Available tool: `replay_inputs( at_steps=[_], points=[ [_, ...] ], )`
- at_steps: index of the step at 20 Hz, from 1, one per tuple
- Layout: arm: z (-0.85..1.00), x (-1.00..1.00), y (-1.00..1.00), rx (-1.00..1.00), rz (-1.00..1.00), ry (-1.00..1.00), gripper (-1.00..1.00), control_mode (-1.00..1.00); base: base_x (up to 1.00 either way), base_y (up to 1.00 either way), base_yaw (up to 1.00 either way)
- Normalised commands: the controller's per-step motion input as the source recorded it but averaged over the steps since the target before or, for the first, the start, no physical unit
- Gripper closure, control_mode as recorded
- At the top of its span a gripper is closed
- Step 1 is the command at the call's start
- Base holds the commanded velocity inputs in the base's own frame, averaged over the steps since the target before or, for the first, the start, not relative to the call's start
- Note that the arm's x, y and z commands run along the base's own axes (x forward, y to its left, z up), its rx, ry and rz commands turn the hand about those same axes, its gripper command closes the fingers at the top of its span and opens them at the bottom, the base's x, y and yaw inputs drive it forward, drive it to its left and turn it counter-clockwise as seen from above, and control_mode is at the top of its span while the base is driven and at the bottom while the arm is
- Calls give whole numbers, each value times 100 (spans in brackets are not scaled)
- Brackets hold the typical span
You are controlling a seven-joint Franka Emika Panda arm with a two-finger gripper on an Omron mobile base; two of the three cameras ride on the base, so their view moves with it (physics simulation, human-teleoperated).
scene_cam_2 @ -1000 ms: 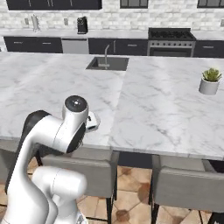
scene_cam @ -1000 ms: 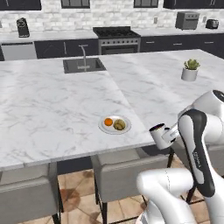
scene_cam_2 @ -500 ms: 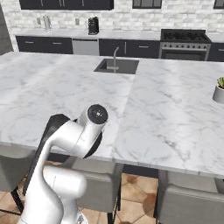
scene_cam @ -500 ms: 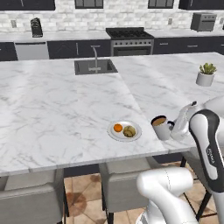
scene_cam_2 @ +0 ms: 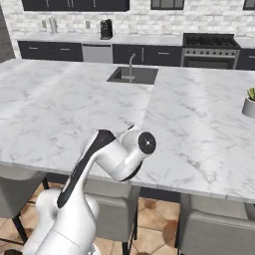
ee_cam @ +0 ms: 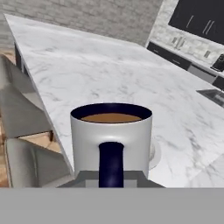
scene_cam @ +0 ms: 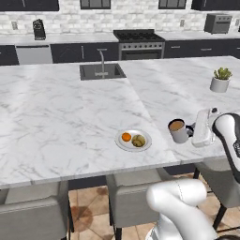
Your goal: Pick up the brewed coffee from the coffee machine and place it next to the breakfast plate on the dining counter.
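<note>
My tool (scene_cam: 191,131) clenched on the handle of the brewed coffee (scene_cam: 178,131), mug upright just ahead of it over the counter (scene_cam: 56,117), breakfast plate (scene_cam: 133,140) near beyond the mug

even, bright rendered light with soft faint shadows; no glare; all views low-resolution and slightly soft.

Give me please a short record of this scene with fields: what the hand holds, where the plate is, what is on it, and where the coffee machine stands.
hand: shut on the mug handle
mug: grey, full of brown coffee, upright, to the right of the plate
plate: on the marble counter, near its front edge
on the plate: an orange fruit and a brownish food piece
coffee machine: on the far dark counter, at the left
</note>
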Motion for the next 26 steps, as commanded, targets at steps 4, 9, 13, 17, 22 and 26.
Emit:
replay_inputs(
  at_steps=[4, 9, 13, 17, 22, 26],
  points=[
    [0, 71, -23, 8, 0, 2, 100, -100, 0, 0, 0],
    [-3, 62, 0, 2, 1, 7, 100, -100, 0, 0, 0],
    [-20, 59, 0, 0, 3, 1, 100, -100, 0, 0, 0],
    [-33, 47, -1, 0, 4, 1, 100, -100, 0, 0, 0],
    [-49, 31, -1, 2, 5, 0, 100, -100, 0, 0, 0],
    [-46, 33, 0, 2, 5, -2, 100, -100, 0, 0, 0]
  ],
)
